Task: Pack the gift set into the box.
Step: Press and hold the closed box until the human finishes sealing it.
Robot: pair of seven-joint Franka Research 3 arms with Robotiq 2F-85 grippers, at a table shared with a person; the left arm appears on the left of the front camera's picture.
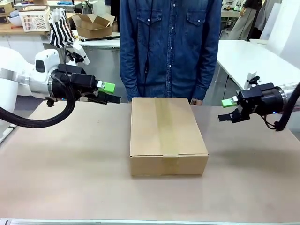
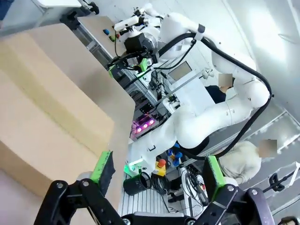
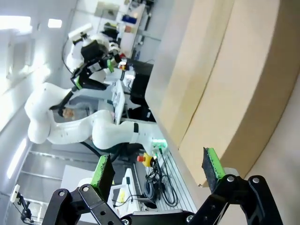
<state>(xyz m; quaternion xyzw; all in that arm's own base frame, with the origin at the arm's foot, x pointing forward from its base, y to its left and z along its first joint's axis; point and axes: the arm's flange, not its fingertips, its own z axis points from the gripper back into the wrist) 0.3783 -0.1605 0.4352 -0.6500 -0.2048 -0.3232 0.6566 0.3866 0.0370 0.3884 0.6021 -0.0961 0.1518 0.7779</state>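
Observation:
The box (image 1: 167, 135) lies closed in the middle of the table, flaps down, with a pale tape strip along its top seam. It also fills the left of the left wrist view (image 2: 51, 108) and the right of the right wrist view (image 3: 234, 79). My left gripper (image 1: 110, 93) hovers open above the table, left of the box's far corner, with nothing between its green pads (image 2: 102, 165). My right gripper (image 1: 227, 110) hovers open to the right of the box, also holding nothing. The gift set is out of view.
A person in a denim shirt (image 1: 169, 47) stands at the far edge right behind the box. On a counter at the back left are a white lattice basket (image 1: 35, 18), a striped bag (image 1: 61, 29) and an open carton (image 1: 93, 24). Bare table (image 1: 70, 178) surrounds the box.

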